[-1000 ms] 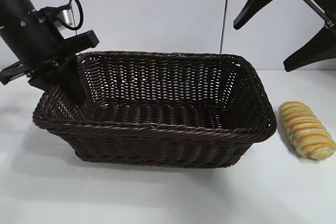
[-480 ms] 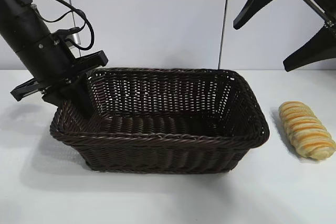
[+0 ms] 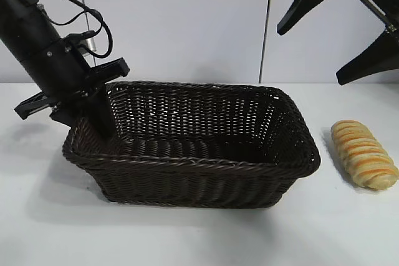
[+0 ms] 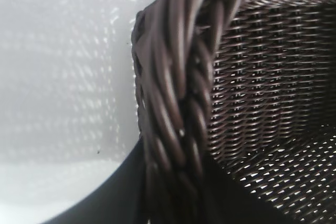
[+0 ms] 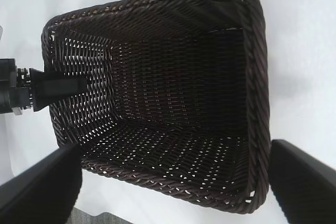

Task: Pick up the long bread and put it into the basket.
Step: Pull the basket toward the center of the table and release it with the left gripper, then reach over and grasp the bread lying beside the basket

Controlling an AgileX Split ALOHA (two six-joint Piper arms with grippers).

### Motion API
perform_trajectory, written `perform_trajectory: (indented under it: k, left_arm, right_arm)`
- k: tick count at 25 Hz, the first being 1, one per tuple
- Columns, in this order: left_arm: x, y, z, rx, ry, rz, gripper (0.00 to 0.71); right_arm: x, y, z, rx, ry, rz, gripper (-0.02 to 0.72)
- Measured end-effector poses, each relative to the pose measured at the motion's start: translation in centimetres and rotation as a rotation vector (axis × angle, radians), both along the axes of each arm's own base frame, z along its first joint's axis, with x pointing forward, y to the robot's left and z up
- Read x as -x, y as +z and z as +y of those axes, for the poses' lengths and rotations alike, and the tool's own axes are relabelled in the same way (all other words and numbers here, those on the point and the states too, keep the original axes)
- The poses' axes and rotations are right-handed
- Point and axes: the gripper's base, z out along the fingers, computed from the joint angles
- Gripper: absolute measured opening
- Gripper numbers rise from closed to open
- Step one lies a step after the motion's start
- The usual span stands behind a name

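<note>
While parked on the table (image 3: 37, 228), with nothing inside:
basket (image 3: 206, 175): dark woven wicker, upright, mid-table, hollow bare.
long bread (image 3: 365, 154): lying on the table at the right of the exterior view, just beside the basket's right end, outside it and not touching.
left gripper (image 3: 93, 113): angled down at the basket's left end, straddling the braided rim, one finger (image 3: 101, 118) inside against the wall; whether spread or pinching the rim, cannot tell.
right gripper (image 3: 340, 32): raised high above the basket's right end and the bread, fingers spread wide, holding nothing.
</note>
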Motion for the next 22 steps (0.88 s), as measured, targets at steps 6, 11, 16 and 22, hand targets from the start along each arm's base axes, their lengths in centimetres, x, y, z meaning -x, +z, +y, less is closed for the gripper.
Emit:
perform_trajectory:
  k: [6, 11, 16, 22]
  left_arm:
    - [-0.8, 2.9, 0.6, -0.101, -0.017, -0.003, 0.688]
    - [-0.6, 6.5, 1.0, -0.118, -0.027, -0.083, 0.693]
    - [0.4, 9.3, 2.0, -0.195, -0.038, -0.157, 0.693]
    - [-0.4, 11.4, 7.0, -0.349, 0.024, -0.184, 0.694]
  right_arm:
    - [0.0, 0.0, 0.0, 0.0, 0.0, 0.0, 0.662]
    - [0.0, 0.0, 0.0, 0.0, 0.001, 0.001, 0.662]
    - [0.0, 0.0, 0.0, 0.001, 0.003, 0.0, 0.662]
    - [0.0, 0.0, 0.0, 0.001, 0.003, -0.001, 0.662]
